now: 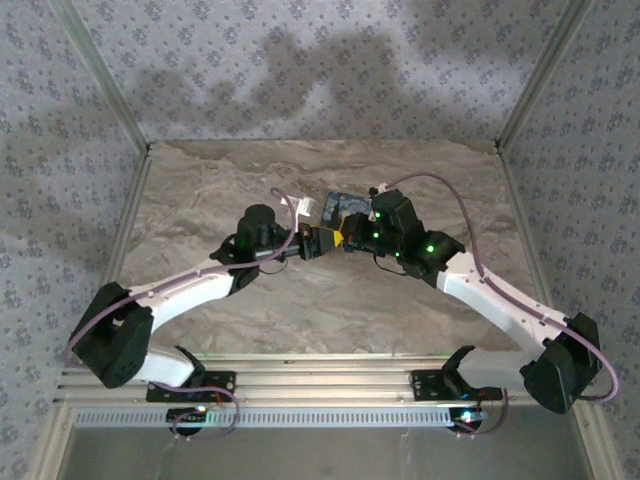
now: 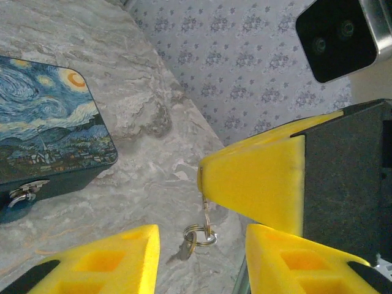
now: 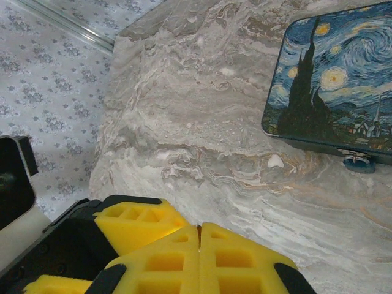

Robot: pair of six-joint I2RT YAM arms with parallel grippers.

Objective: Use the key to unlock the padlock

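Left hand [image 2: 202,260] sits nearest, fingers apart on either side of the key [image 2: 185,247] and not gripping it. The key dangles from a small ring [image 2: 200,234] pinched in the closed right hand [image 3: 199,239]. Beyond, the padlock [image 2: 49,122] hangs on the clasp of the starry-night box, apart from both. This looks like a handover, and next the left fingers must close squarely on the swinging key

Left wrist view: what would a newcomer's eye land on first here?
First the starry-night box, with the padlock on its clasp, lying at the left on the marbled table. Next, at centre, the shut right gripper holds the key by its ring. The key dangles between the open yellow fingers of the left gripper at the bottom edge.
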